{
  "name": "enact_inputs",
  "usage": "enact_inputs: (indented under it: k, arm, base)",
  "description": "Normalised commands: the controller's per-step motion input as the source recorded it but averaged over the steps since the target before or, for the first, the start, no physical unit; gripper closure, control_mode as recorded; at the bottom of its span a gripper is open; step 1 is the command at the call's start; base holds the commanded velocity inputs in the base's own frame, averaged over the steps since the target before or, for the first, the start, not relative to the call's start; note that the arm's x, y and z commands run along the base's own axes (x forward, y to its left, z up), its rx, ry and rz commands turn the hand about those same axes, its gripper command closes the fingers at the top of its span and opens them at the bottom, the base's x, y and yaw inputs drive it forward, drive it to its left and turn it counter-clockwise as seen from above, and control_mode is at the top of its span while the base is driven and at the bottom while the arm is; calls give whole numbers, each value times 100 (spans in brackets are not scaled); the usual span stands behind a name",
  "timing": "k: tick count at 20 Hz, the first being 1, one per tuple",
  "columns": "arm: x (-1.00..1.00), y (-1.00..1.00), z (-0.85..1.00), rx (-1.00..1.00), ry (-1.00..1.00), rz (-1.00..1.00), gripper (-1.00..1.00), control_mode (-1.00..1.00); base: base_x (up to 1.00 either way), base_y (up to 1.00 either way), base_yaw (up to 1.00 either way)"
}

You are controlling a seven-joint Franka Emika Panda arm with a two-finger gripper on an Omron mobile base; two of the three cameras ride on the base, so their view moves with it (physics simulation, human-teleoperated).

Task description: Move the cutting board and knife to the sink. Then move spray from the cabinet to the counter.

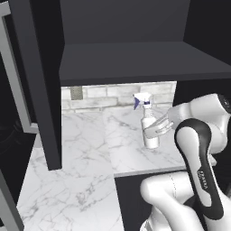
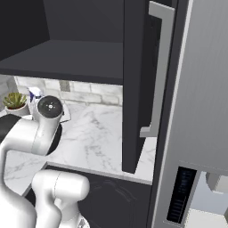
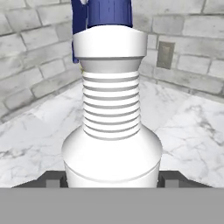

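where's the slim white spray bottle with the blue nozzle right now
The slim white spray bottle is held upright above the white marble counter, right of centre in the left base view, below the black cabinet, between the gripper fingers.

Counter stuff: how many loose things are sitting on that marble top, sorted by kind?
Potted plant: 1
Total: 1
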Motion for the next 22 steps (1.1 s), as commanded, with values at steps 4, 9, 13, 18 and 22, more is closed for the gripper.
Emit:
enact_inputs:
  k: [4,9,13,18,22]
  arm:
    - [49,12,-65,4,-20,6,100,-100]
    - [37,17,-64,5,-14,7,100,-100]
    - [23,6,-51,15,-14,5,100,-100]
    - [6,0,-27,23,-1,1,100,-100]
    - [9,11,-14,0,-8,0,100,-100]
  base:
    - [0,0,0]
    - [0,0,0]
    - [0,0,0]
    - [0,0,0]
    - [0,0,0]
